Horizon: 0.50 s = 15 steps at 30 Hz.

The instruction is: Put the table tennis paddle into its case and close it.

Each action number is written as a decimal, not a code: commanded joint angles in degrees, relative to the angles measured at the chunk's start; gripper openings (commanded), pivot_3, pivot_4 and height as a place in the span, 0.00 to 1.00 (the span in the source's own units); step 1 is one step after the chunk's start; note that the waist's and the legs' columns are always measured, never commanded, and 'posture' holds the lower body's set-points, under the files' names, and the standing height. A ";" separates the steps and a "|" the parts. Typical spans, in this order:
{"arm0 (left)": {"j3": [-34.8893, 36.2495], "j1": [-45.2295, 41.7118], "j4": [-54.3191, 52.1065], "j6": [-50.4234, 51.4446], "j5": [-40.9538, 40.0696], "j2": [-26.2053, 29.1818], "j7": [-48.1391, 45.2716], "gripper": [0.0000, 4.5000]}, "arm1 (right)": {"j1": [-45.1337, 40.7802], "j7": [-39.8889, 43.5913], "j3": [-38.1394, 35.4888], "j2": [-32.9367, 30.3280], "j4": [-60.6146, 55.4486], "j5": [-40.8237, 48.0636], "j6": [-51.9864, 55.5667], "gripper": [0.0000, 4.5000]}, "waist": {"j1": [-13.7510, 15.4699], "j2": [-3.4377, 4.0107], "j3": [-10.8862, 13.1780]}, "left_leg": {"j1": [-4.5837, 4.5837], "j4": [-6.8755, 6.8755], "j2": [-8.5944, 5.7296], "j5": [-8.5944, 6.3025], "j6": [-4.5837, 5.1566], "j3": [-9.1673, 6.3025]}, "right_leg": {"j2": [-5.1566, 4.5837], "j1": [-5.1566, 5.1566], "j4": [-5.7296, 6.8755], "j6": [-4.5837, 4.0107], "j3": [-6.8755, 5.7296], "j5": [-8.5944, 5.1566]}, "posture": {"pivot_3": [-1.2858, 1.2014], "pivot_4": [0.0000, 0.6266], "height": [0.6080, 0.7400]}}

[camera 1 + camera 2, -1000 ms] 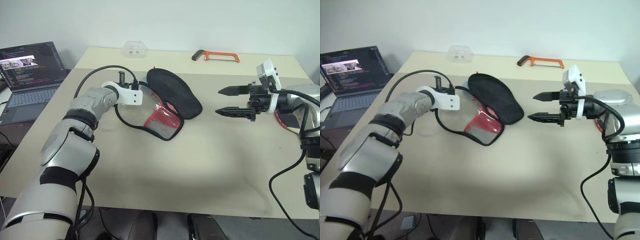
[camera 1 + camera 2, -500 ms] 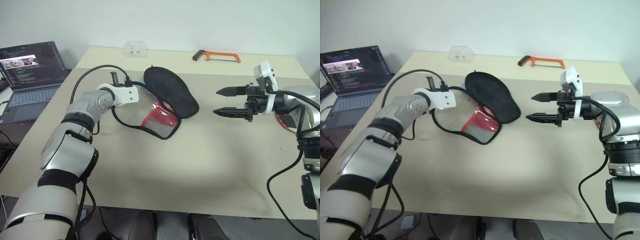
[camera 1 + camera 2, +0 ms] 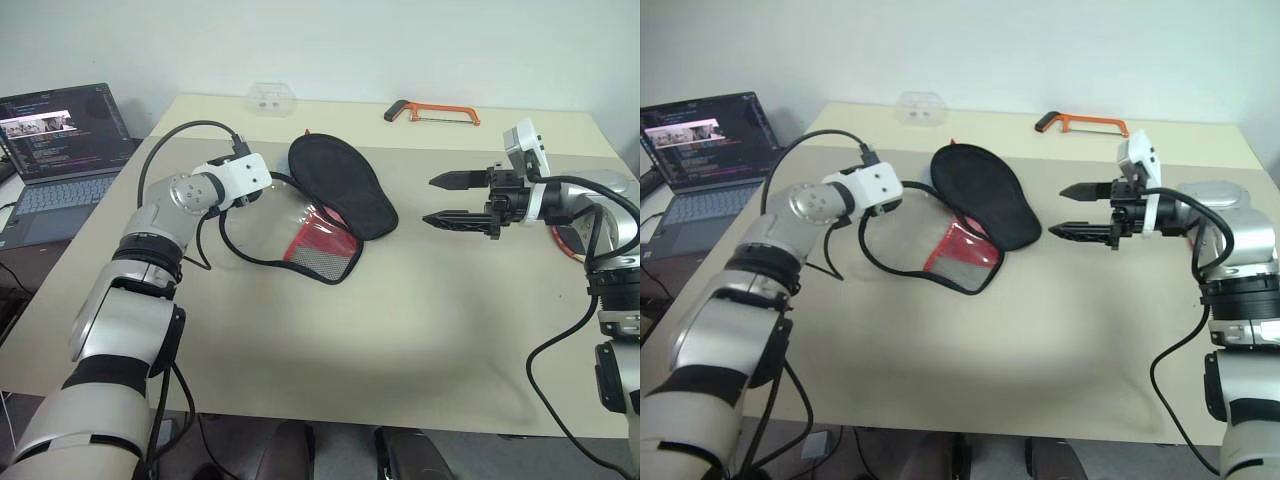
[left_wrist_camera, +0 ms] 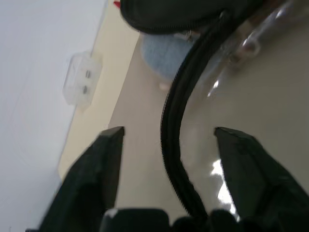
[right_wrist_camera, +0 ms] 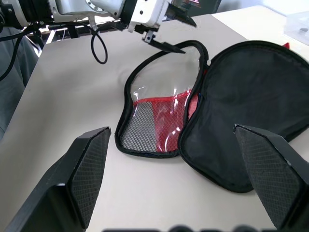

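The case [image 3: 325, 215] is soft fabric and should be light and floppy, so its halves will likely sag unless supported. The stiffer black piping along the rim is the best place to take hold; the clear and mesh panels look too slack to pull on. It lies open on the desk [image 3: 400, 330], just above and left of centre in the head views: a black flap turned back toward the upper right, and a front half with clear plastic, a red lower part and a mesh pocket, edged in black zip. The left tool [image 4: 166, 140] has its fingers spread, and the zip edge runs between them, probably untouched. The right tool [image 3: 452, 200], at right of centre, is wide open and empty, well apart from the case.
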 commanded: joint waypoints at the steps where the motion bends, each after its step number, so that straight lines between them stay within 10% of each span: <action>1: 6.73 4.04 -12.00 9.24 -8.16 0.18 -5.52 0.75 | -1.47 0.52 -0.45 -0.23 -0.93 0.07 -1.05 1.00 | 0.03 0.00 0.00 | 0.00 0.00 0.00 0.00 0.00 0.00 | 0.00 0.00 0.00 0.00 0.00 0.00 | 0.52 0.24 1.00; 8: 22.03 22.71 -53.13 50.59 -20.47 0.40 -8.10 0.75 | -1.02 0.99 -0.58 -1.14 -0.67 -0.14 -1.16 1.00 | -0.53 0.00 0.00 | 0.00 0.01 0.10 0.01 -0.02 -0.07 | -0.01 0.00 0.06 0.00 -0.05 0.00 | 0.52 0.24 1.00; 15: 33.57 32.49 -66.71 71.59 -24.53 -1.45 -0.49 0.75 | -2.41 2.01 0.88 0.39 2.03 -1.14 -2.60 1.00 | -1.14 -0.01 -0.03 | 0.13 0.10 0.06 0.04 0.02 -0.12 | 0.01 0.15 0.18 -0.01 -0.10 0.00 | 0.52 0.24 1.00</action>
